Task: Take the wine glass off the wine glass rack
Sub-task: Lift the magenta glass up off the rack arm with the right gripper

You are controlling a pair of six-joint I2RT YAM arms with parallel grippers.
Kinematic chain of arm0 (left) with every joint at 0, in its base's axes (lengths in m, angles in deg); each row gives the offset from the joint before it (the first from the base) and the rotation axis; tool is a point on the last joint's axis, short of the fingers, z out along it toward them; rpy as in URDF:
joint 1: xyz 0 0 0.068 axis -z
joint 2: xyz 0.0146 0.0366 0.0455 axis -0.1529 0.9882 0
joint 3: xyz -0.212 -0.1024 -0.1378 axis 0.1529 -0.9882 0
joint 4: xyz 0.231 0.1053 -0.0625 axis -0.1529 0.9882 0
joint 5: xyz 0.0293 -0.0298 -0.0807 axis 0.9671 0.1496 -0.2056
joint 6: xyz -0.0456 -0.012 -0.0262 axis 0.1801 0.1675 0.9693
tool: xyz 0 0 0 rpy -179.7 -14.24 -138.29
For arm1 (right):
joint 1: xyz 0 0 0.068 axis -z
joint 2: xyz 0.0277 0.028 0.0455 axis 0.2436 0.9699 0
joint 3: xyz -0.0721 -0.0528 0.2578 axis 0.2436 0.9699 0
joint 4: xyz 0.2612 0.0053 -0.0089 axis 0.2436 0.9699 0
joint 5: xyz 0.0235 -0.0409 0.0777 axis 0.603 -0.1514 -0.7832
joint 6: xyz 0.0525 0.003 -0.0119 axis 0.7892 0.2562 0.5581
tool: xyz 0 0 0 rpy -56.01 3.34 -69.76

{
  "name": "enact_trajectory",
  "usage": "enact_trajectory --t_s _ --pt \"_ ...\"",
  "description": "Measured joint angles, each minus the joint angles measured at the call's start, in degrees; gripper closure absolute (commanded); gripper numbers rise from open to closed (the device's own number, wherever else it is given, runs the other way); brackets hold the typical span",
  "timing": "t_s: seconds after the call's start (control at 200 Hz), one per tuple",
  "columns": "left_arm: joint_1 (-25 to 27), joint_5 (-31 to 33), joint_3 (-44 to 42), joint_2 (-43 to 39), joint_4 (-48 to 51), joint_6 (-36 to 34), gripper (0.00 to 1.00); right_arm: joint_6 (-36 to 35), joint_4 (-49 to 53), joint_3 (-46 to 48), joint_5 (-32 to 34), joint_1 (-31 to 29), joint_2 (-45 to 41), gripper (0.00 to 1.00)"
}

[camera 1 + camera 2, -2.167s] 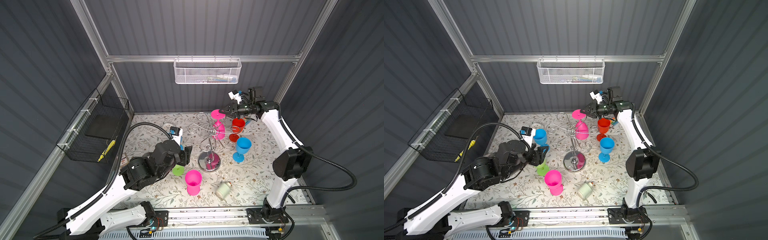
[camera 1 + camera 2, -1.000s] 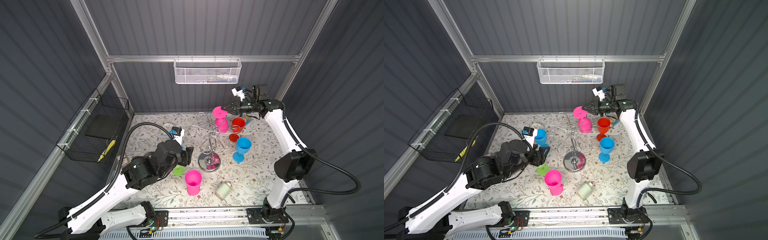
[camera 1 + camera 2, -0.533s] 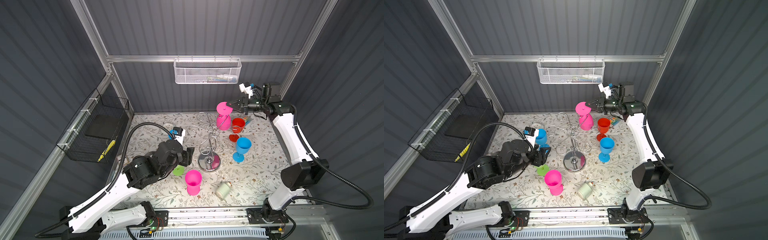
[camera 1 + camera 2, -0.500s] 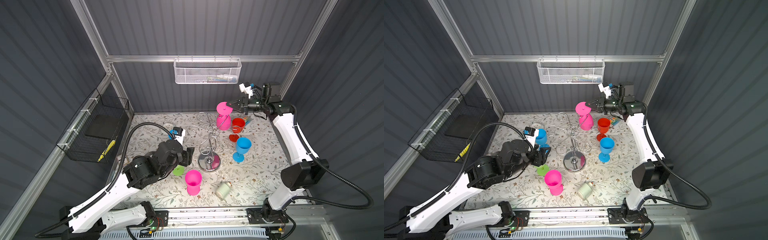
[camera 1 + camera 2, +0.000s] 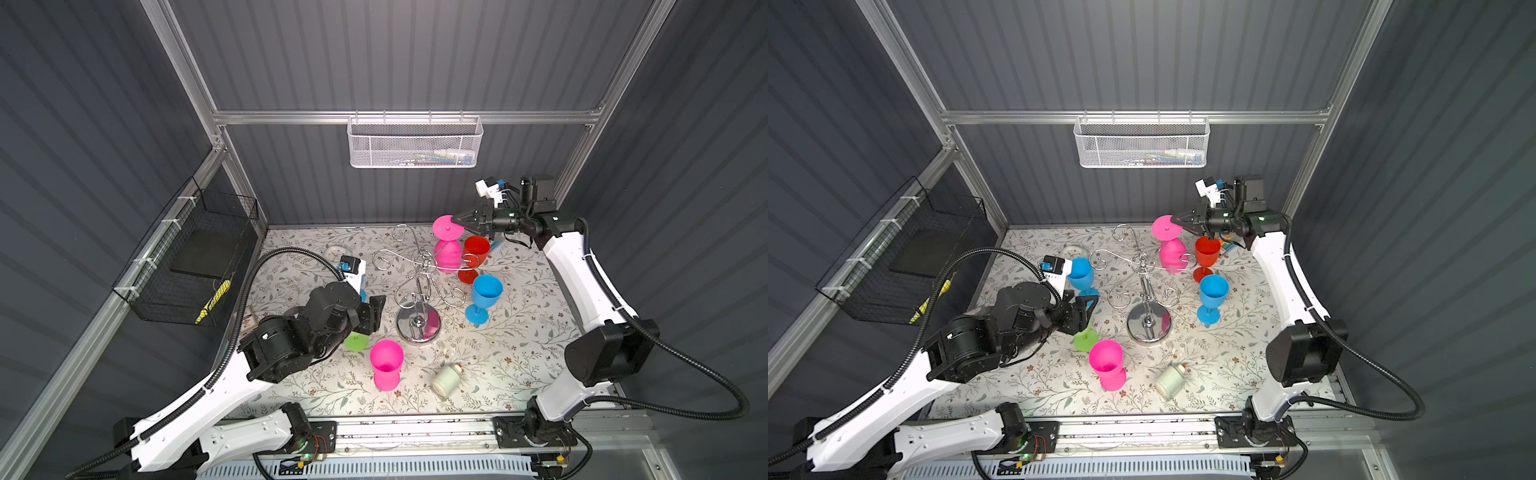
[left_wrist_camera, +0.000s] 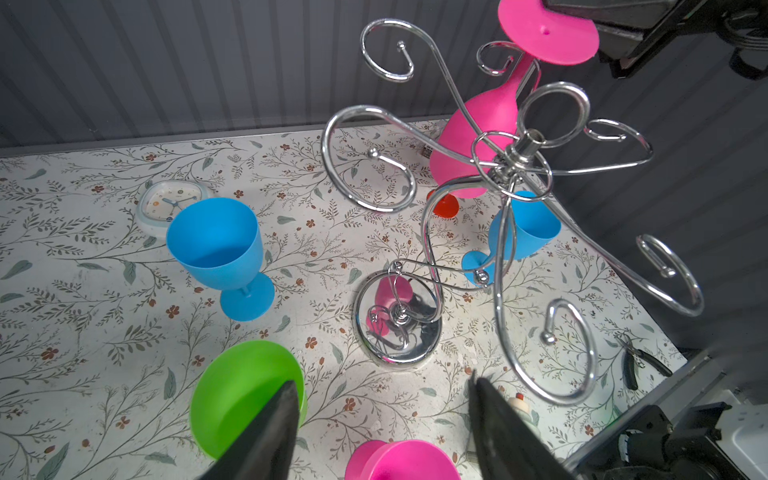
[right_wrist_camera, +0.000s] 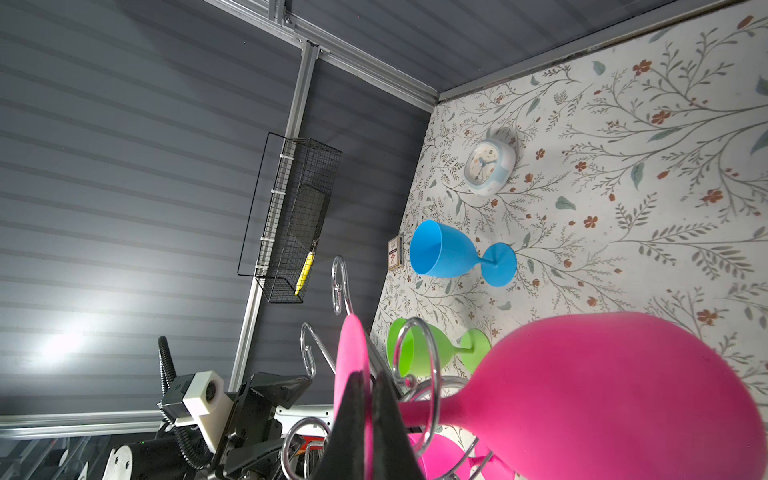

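pink wine glass pinched by its foot at the rack

top views: the wine glass rack [image 5: 418, 325], polished chrome wire with a mirror-round base and curled scroll arms, stands on the floral table [image 5: 519, 357]. the pink wine glass [image 5: 448, 254], smooth matte plastic, hangs tilted and bowl-down at a far-side arm, clear of the table. the right gripper [image 5: 458, 217] is clamped tight on the edge of its flat disc foot. the left gripper [image 5: 376, 309] hovers high beside the rack.

left wrist: its jaws stand parted, holding nothing, above a green glass [image 6: 241, 395].

right wrist: dark tapered fingers [image 7: 353, 415] pinch the foot edge-on. a chrome curl loops across the stem.
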Motion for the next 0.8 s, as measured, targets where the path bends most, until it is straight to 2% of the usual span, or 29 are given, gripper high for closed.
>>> enact_trajectory --t_s 0.37,0.8 --pt "0.0 0.0 -0.6 -1.0 0.1 0.3 0.33 2.3 -2.4 -0.2 1.6 -4.7 -0.8 1.00" --pt "0.0 0.0 -0.6 -3.0 0.5 1.3 0.33 7.0 -6.4 -5.8 3.3 -6.0 5.1 1.00"
